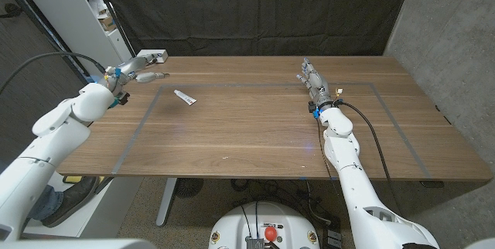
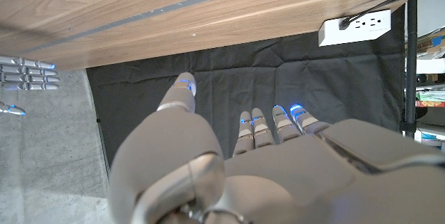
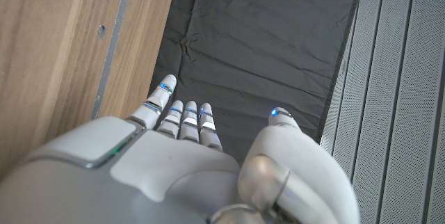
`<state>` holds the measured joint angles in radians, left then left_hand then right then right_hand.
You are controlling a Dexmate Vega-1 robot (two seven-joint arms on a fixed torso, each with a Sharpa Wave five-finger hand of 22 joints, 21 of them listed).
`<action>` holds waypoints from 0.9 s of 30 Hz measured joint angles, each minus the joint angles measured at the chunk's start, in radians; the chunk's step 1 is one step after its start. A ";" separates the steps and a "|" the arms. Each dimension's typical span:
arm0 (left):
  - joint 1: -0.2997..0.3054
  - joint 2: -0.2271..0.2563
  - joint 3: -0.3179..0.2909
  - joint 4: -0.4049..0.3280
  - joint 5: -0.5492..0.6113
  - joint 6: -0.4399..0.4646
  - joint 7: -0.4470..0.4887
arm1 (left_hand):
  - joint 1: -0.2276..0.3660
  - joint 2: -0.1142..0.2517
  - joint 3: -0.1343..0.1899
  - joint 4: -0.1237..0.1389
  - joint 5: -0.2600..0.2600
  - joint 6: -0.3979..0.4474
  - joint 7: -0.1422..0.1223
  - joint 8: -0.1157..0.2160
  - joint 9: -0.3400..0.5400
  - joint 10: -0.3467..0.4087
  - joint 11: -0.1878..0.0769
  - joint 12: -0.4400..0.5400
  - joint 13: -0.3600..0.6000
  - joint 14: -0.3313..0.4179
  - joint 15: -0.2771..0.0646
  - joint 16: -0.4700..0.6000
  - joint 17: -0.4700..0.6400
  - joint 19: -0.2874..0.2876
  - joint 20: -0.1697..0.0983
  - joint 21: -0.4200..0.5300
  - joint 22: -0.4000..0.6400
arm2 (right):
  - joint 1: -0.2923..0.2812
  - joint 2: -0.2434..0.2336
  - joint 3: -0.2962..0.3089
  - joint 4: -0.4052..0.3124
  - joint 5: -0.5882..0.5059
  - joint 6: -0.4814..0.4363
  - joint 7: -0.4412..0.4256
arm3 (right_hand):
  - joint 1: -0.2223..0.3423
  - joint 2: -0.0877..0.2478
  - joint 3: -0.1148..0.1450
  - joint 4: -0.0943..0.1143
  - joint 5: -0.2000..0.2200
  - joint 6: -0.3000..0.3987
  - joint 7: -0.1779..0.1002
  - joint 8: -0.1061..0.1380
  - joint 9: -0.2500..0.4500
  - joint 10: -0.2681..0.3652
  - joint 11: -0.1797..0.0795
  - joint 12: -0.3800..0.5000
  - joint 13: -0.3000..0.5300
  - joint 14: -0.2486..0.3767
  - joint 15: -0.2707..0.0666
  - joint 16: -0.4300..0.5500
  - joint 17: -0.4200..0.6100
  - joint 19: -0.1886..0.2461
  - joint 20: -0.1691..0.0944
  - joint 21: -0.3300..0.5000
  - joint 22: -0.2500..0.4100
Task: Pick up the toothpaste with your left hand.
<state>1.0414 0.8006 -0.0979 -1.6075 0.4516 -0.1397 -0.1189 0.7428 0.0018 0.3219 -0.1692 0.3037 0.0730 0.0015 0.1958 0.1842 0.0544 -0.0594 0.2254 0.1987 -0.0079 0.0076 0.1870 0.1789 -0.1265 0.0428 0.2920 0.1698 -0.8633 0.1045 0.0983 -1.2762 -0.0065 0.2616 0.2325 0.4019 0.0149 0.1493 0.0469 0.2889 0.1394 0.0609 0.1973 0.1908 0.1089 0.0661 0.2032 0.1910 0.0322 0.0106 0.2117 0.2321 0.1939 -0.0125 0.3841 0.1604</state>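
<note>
Spanning the view, wooden table meets black curtain behind

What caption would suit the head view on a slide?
Toothpaste lies on the wooden table; the open left hand hovers near its far-left corner.

Even, fairly bright indoor light from above, soft faint shadows on the brown wooden table, mild sheen along its planks, black cloth backdrop dim, wrist views slightly soft on the near grey-white hand casings, edges bowed.
</note>
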 measured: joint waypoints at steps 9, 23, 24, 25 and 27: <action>0.003 0.017 0.011 -0.027 0.035 0.038 -0.010 | 0.065 0.000 0.016 -0.015 0.000 -0.012 -0.013 0.000 0.000 0.004 -0.015 0.000 0.004 -0.008 -0.012 0.000 0.000 0.025 0.025 -0.008 0.000 | 0.000 0.001 0.001 0.001 0.002 0.002 0.003 | 0.000 0.000 -0.003 -0.003 0.007 0.000 0.000 0.000 0.000 0.000 0.000 0.000 0.000 0.000 0.000 0.000 0.000 0.000 0.000 -0.007 0.000; -0.012 0.058 0.045 -0.063 0.096 0.096 -0.052 | 0.140 -0.028 0.030 -0.016 0.000 0.033 -0.050 0.012 0.000 0.048 -0.058 0.013 0.004 -0.008 -0.024 0.000 -0.002 0.040 0.040 -0.022 0.000 | -0.008 0.002 0.003 -0.009 0.014 0.005 0.006 | 0.000 0.000 -0.003 -0.003 0.007 0.000 0.000 0.000 0.000 0.000 0.000 0.000 0.000 0.000 0.000 0.000 0.000 0.004 0.004 -0.015 0.000; -0.014 0.060 0.048 -0.065 0.100 0.099 -0.055 | 0.143 -0.031 0.030 -0.016 0.000 0.033 -0.050 0.012 0.000 0.049 -0.058 0.013 0.004 -0.008 -0.024 0.000 -0.002 0.043 0.043 -0.022 0.000 | -0.008 0.003 0.003 -0.009 0.015 0.005 0.006 | 0.000 0.000 -0.003 -0.003 0.007 0.000 0.000 0.000 0.000 0.000 0.000 0.000 0.000 0.000 0.000 0.000 0.000 0.004 0.003 -0.015 0.000; -0.016 0.064 0.050 -0.067 0.105 0.104 -0.059 | 0.144 -0.031 0.030 -0.016 0.000 0.033 -0.050 0.012 0.000 0.054 -0.056 0.013 0.004 -0.008 -0.024 0.000 -0.002 0.045 0.045 -0.022 0.000 | -0.009 0.003 0.003 -0.009 0.016 0.005 0.006 | 0.000 0.000 -0.003 -0.003 0.007 0.000 0.000 0.000 0.000 0.000 0.000 0.000 0.000 0.000 0.000 0.000 0.000 0.006 0.001 -0.015 0.000; -0.019 0.069 0.055 -0.070 0.111 0.109 -0.064 | 0.153 -0.034 0.033 -0.013 0.000 0.040 -0.057 0.014 0.000 0.057 -0.056 0.013 0.004 -0.008 -0.024 0.000 -0.002 0.045 0.045 -0.026 0.001 | -0.009 0.004 0.003 -0.009 0.017 0.006 0.007 | 0.000 0.000 -0.003 -0.003 0.007 0.000 0.000 0.000 0.000 0.000 0.000 0.000 0.000 0.000 0.000 0.000 0.000 0.009 -0.002 -0.017 0.000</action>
<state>1.0221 0.8701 -0.0428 -1.6776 0.5622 -0.0303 -0.1833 0.8960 -0.0318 0.3548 -0.1819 0.3037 0.1131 -0.0557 0.2095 0.1840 0.1111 -0.1152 0.2381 0.2025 -0.0157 -0.0168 0.1871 0.1767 -0.0820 0.0876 0.2660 0.1710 -0.8728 0.1083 0.1014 -1.2851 0.0110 0.2681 0.2397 0.4019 0.0149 0.1463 0.0438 0.2963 0.1394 0.0609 0.1973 0.1909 0.1089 0.0661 0.2033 0.1910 0.0322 0.0106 0.2117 0.2323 0.2030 -0.0145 0.3670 0.1604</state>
